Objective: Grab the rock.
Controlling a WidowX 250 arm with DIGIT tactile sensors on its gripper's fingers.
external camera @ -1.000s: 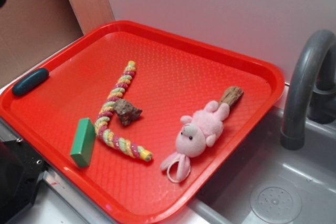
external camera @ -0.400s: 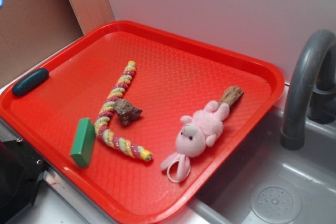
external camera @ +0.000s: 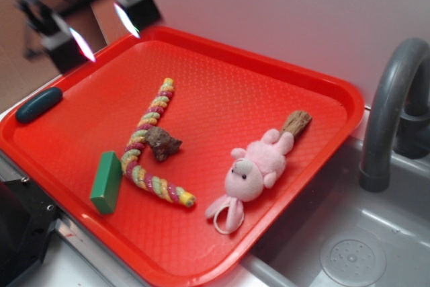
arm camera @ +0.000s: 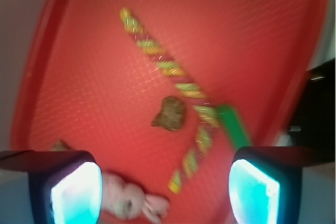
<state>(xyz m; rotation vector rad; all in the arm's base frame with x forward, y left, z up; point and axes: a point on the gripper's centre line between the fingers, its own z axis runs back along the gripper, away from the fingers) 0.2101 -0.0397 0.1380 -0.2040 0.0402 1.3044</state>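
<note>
Half-blurred fingers (arm camera: 254, 190) — rock (arm camera: 169, 113) untouched.

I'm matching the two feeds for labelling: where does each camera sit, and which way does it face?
Exterior: fixed beside the sink, looking down across the red tray; the blurred gripper shows at top left.
Wrist: on the arm, looking down at the tray between two open fingers.
Both show the rock, rope toy, green block and pink plush.

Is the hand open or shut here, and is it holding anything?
Open and empty. In the wrist view the hand has its two fingers far apart, and the rock lies untouched on the red tray beyond them.
</note>
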